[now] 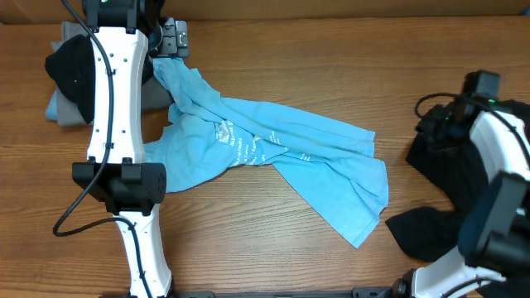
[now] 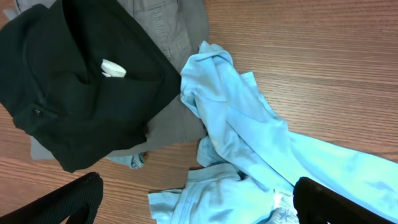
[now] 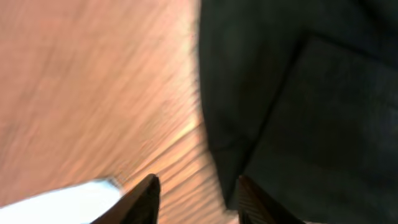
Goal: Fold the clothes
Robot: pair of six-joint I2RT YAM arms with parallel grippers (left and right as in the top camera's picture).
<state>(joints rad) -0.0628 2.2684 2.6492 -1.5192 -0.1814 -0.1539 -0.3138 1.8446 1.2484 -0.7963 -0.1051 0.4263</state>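
Sprawling crumpled across the table (image 1: 331,66) lay the sky-blue T-shirt (image 1: 273,145). At ten o'clock a black garment (image 1: 74,70) covered a grey garment (image 2: 168,25) beside the left gripper (image 2: 199,196), spread wide, empty. At three o'clock the right gripper (image 3: 196,196) stood parted, empty, by black clothes (image 1: 447,157).

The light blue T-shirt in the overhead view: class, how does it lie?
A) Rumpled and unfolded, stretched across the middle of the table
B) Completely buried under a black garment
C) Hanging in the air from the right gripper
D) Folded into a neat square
A: the light blue T-shirt lies creased and spread out on the table, running from upper left down to lower right with its printed lettering showing.
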